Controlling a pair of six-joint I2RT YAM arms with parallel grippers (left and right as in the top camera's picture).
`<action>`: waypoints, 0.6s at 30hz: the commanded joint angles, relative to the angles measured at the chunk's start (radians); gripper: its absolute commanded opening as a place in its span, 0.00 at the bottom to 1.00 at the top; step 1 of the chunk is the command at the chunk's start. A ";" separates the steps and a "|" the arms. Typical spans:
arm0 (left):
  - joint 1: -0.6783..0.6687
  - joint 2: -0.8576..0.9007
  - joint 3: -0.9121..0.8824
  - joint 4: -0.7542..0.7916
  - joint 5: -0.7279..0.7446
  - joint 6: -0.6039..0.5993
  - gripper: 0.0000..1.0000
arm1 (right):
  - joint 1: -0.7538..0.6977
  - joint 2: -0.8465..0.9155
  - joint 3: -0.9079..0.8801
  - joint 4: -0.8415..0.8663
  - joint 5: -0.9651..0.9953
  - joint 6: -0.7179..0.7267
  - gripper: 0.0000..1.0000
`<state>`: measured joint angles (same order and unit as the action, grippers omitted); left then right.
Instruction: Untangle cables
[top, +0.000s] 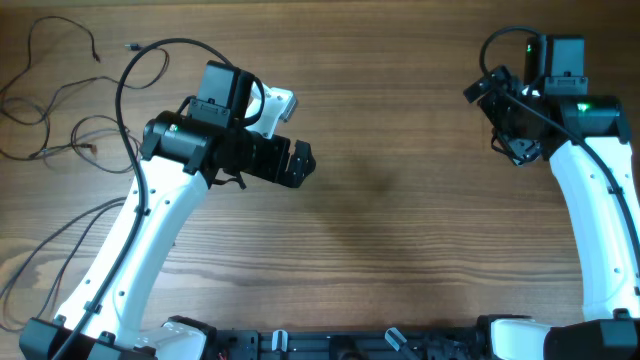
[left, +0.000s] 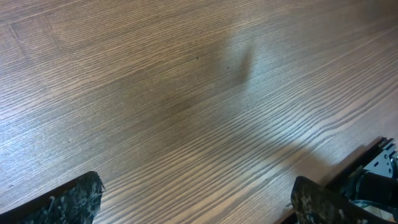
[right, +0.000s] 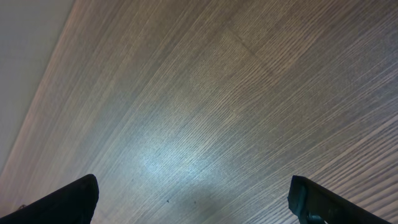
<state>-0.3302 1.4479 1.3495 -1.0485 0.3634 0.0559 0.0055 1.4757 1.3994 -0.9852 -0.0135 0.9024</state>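
The left arm (top: 150, 240) rose from the lower left of the overhead frame as a white link, bent at a black wrist and pointed toward the frame's centre. The left gripper (top: 300, 165) stood spread wide, with its fingertips (left: 74, 199) in the two lower corners of its wrist view. The right arm (top: 600, 230) climbed along the right edge to the upper right. The right gripper (right: 193, 199) likewise stood spread wide, its dark tips in the lower corners.

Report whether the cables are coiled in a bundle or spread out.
Spread out: the cables trail as loose thin strands at the overhead view's upper left; no coil.
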 joint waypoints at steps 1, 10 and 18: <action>-0.004 -0.006 0.007 0.000 0.014 0.015 1.00 | 0.000 0.013 0.000 0.005 0.024 -0.009 1.00; -0.003 -0.006 0.007 0.000 0.014 0.015 1.00 | 0.000 0.013 0.000 0.005 0.024 -0.009 1.00; -0.003 -0.006 0.007 -0.004 0.014 0.015 1.00 | 0.000 0.013 0.000 0.005 0.024 -0.009 1.00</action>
<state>-0.3302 1.4479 1.3495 -1.0515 0.3649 0.0559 0.0055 1.4757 1.3994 -0.9852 -0.0135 0.9024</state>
